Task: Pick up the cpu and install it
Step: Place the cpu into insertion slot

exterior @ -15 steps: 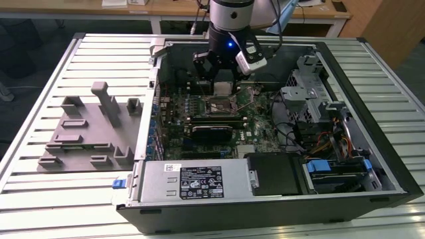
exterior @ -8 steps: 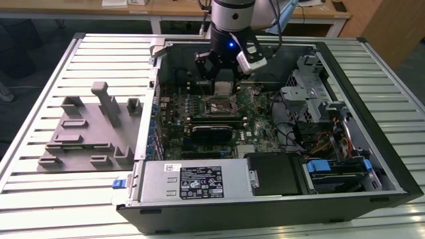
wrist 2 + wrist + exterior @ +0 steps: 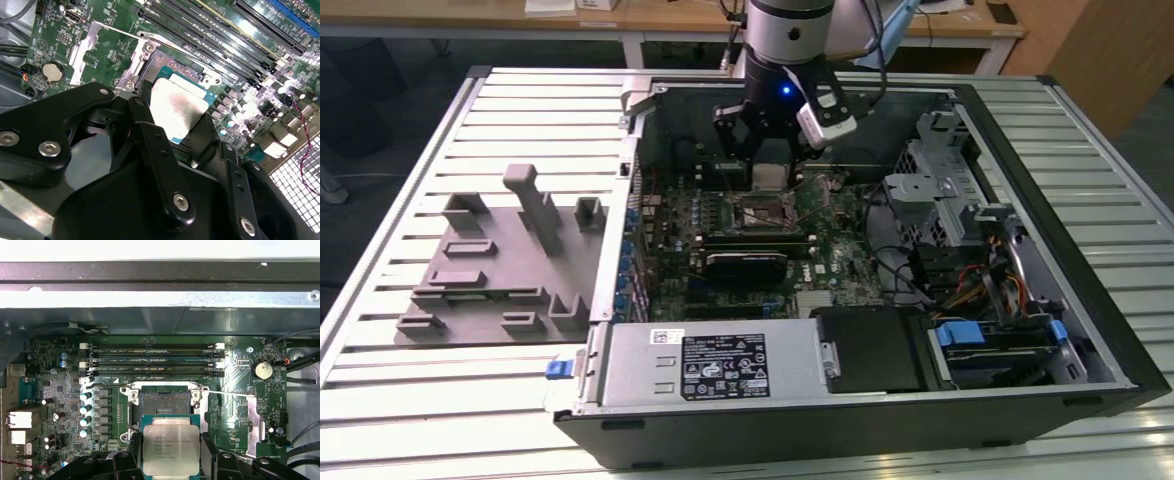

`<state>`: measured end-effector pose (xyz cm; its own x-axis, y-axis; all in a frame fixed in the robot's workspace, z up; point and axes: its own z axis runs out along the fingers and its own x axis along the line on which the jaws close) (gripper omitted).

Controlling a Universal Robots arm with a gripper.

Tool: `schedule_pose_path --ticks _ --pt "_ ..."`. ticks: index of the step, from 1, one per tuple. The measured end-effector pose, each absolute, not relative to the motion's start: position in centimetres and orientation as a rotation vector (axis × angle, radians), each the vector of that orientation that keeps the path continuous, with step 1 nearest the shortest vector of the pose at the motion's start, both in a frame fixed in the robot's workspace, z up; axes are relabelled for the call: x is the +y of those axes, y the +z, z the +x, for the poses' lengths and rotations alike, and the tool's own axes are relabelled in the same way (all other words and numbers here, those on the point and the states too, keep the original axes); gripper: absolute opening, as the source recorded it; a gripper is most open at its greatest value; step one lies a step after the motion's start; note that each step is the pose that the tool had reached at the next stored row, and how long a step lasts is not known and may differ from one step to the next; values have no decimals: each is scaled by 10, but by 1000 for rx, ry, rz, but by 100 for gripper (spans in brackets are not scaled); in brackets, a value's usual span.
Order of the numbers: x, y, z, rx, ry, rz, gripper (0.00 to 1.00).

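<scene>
The cpu is a flat square chip with a silvery top plate, and my gripper is shut on it inside the open computer case. In the first wrist view the cpu sits between two black fingers, just short of the open socket on the green motherboard. In the second wrist view the cpu hangs tilted over the socket's metal frame, held at its edges by the fingers. From the exterior view the socket lies right below the chip.
A grey plastic fixture tray lies on the slatted table at the exterior view's left. Memory slots run beside the socket. A black block sits nearer than the socket. Drive cages and cables crowd the case's right; the power supply fills its near edge.
</scene>
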<state>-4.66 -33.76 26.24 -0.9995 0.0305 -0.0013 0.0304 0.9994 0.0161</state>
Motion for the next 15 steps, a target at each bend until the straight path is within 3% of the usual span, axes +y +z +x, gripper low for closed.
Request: schedule_pose_path --ticks 15 --pt "-338 262 -47 3138 26 106 54"
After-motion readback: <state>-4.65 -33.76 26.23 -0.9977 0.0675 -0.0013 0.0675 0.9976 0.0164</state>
